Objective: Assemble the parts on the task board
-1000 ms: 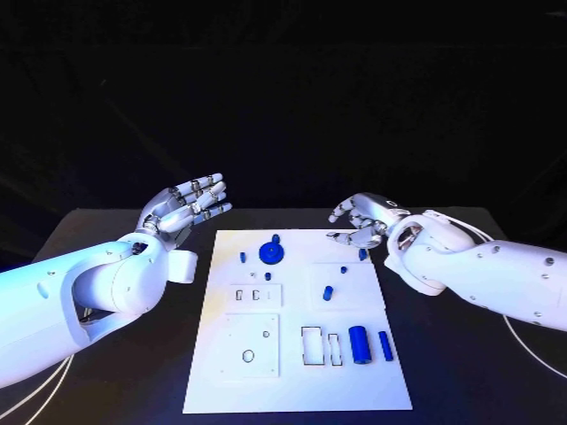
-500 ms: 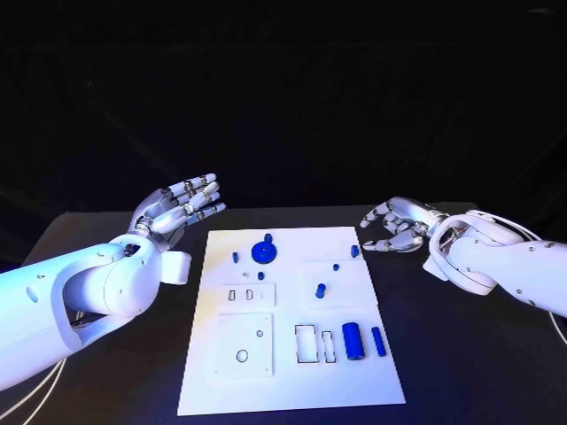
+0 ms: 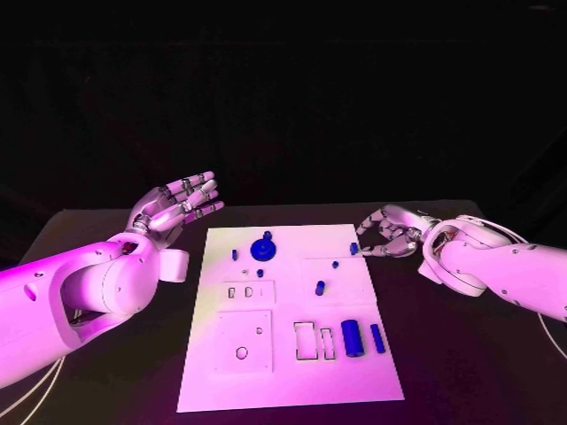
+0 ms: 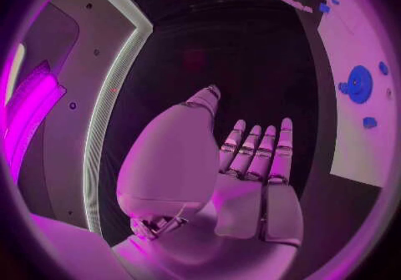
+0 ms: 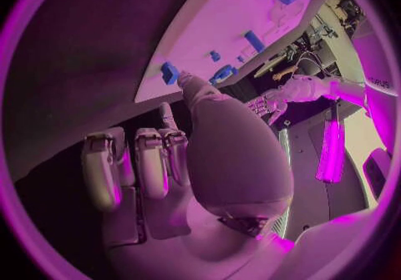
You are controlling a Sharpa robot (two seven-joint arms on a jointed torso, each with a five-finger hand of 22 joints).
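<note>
The white task board (image 3: 297, 372) lies in the middle of the black table. Blue parts sit on it: a round disc (image 3: 262, 249) at the far end, a thick cylinder (image 3: 353, 337) and a slim bar (image 3: 376, 337) near the front right, and small pieces in between. My right hand (image 3: 388, 232) hovers just off the board's far right edge with its fingers curled in and nothing in them. Its thumb points at a small blue piece (image 5: 170, 73) by that edge. My left hand (image 3: 175, 205) is raised left of the board's far corner, fingers straight and apart, empty.
Bare black table runs along both long sides of the board and in front of it. Pale rectangular recesses (image 3: 315, 342) and two raised plates (image 3: 246, 342) mark the board's near half.
My right hand has moved from above the board's far right part out past its right edge. The left hand has stayed raised. The camera has shifted slightly.
</note>
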